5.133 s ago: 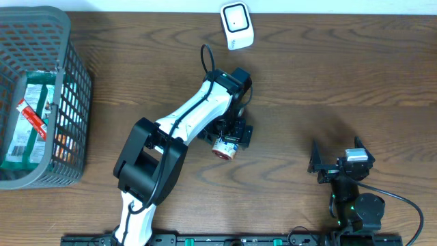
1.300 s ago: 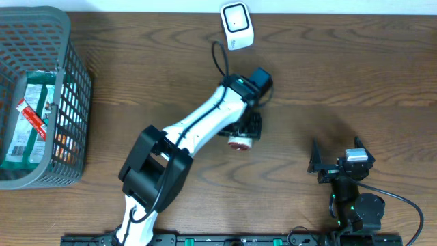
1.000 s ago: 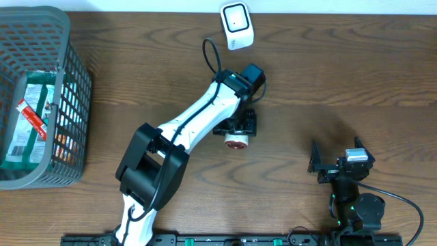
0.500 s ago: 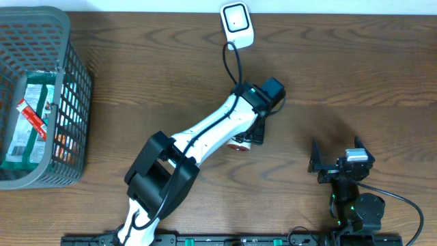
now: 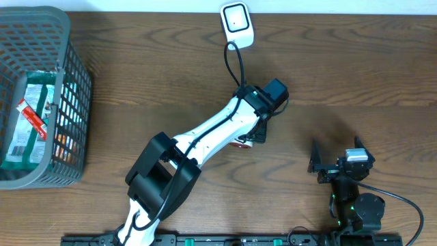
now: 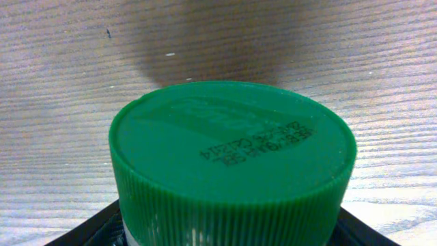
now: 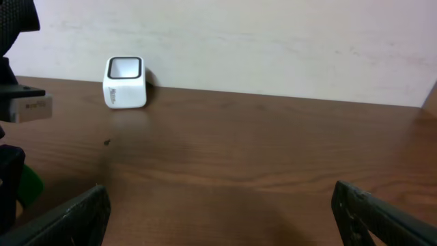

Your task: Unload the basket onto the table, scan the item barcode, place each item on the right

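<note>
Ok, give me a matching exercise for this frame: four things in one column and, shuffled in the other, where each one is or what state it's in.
Things:
1. white scanner
2. grey basket
3. green-lidded jar
4. right gripper

Places and states:
A. open, holding nothing, on the right side of the table
B. at the table's left edge, with packets inside
C. clamped in the left gripper
D. at the table's back edge

Pairs: 1-D, 2-B, 3-C, 4-A.
</note>
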You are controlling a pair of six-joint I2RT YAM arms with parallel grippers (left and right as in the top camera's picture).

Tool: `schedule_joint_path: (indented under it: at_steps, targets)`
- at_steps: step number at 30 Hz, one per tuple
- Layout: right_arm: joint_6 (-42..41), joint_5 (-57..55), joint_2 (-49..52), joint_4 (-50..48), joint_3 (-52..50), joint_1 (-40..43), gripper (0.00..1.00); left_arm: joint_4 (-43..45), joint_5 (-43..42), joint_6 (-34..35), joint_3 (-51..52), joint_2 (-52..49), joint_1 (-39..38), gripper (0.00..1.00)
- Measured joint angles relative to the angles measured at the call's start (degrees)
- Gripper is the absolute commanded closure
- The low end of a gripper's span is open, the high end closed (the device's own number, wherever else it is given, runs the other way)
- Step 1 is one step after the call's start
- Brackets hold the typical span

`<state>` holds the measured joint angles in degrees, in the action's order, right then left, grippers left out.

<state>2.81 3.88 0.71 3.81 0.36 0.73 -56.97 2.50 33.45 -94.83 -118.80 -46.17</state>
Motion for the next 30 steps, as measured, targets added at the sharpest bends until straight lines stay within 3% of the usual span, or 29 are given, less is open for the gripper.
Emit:
schedule_joint_path:
  at_steps: [30]
  targets:
    - [0.0,0.0,0.0,0.0,0.0,0.0,0.01,5.77,-1.09,1.11,6.32,-0.57,1.81,0.37]
